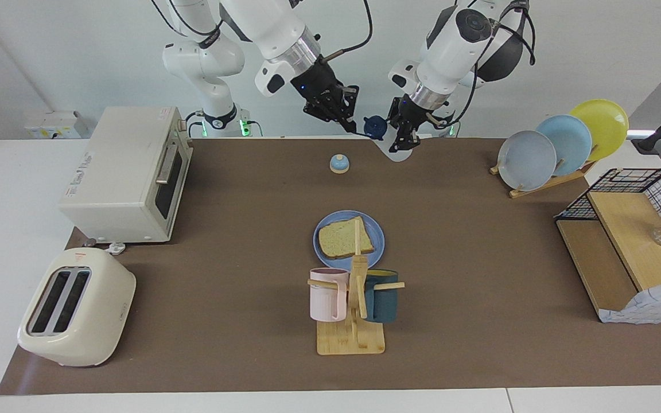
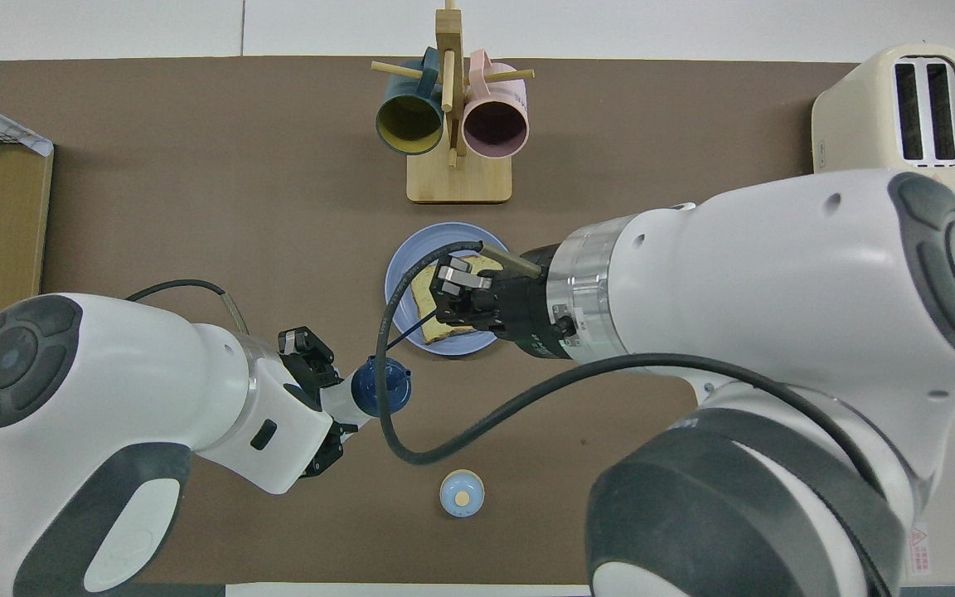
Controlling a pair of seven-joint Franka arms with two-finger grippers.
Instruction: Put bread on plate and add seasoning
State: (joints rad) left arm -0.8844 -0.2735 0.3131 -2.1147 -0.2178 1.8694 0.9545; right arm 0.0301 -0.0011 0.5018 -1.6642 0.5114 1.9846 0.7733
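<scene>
Facing view: I am noting bread [image 1: 345,237] lying on plate [image 1: 349,240]; seasoning [image 1: 391,143] pinched by left end effector [image 1: 404,135], not yet applied; right end effector [image 1: 346,120] pressed together, high above the plate

Oven [image 1: 127,172] top – lettering, not legible
</scene>
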